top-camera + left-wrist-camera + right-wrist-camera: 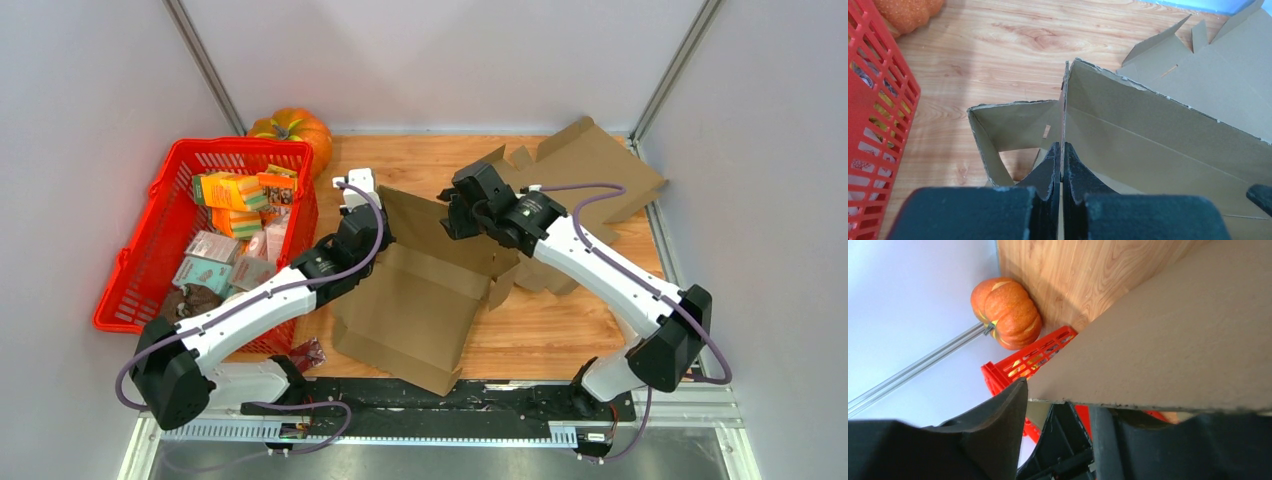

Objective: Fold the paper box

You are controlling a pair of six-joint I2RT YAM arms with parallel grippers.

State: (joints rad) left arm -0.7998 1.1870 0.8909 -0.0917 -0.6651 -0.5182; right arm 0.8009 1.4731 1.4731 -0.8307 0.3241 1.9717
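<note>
Held up off the desk (565,325), the paper box (420,300) is being clamped by the left pincer (1062,152); at its far wall, the right pincer's (456,214) grip cannot be told.

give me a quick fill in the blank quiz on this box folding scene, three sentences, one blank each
1. The left gripper is ____ on a wall of the paper box.
2. The pumpkin sits behind the ____ basket.
3. A flat cardboard sheet lies at the far ____ corner of the table.

Missing words: shut; red; right
</note>
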